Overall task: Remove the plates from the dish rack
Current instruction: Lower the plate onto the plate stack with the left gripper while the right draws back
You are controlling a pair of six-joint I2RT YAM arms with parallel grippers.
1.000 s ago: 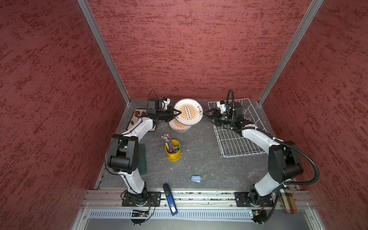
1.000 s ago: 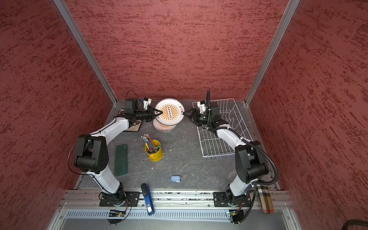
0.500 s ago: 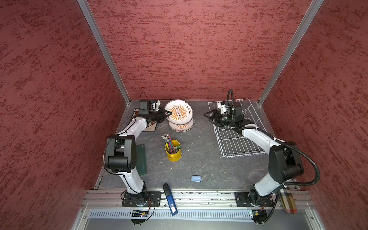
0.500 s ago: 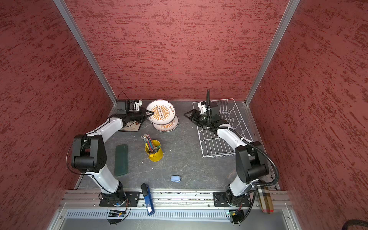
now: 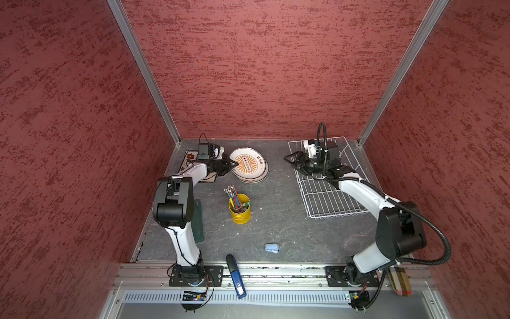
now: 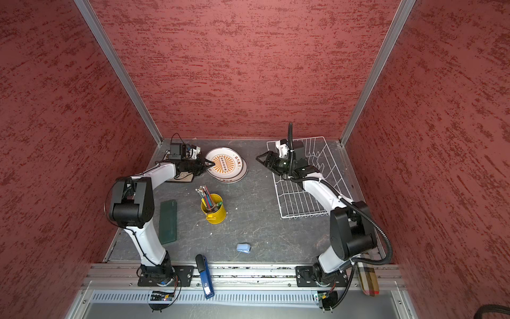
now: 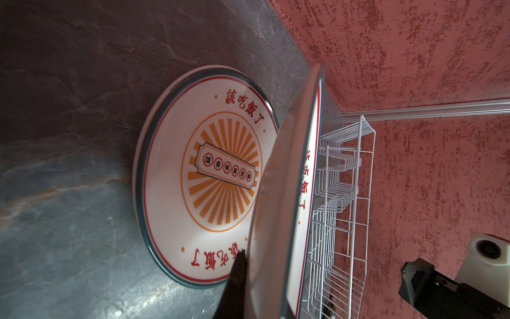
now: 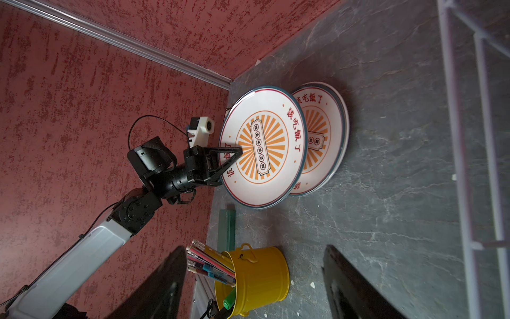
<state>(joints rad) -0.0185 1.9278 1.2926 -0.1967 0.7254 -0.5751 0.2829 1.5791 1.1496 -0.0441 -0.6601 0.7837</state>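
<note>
The left gripper (image 5: 234,163) is closed tight on the 9 o'clock rim of a round plate (image 5: 248,164) with an orange sunburst centre, holding it tilted over a second round plate (image 5: 260,179) of the same pattern, which lies flat on the table (image 5: 276,221) at about 12 o'clock. In the right wrist view the held plate covers the left part of the flat one, and I cannot tell whether the two touch. A square flowered plate (image 5: 189,158) lies flat at 11 o'clock, partly under the left arm. The dish rack (image 5: 325,198) stands at 2 o'clock, well apart from the plates. The right gripper (image 5: 291,163) hovers at the rack's 10 o'clock corner, facing the plates, with its jaws spread wide and holding nothing. A yellow cup (image 5: 240,211) of pencils stands near the middle of the table, at 6 o'clock from the two round plates. A dark green case (image 6: 168,221) lies at 8 o'clock beside the left arm, and a small pale blue object (image 5: 271,247) lies at 6 o'clock near the front edge.
</note>
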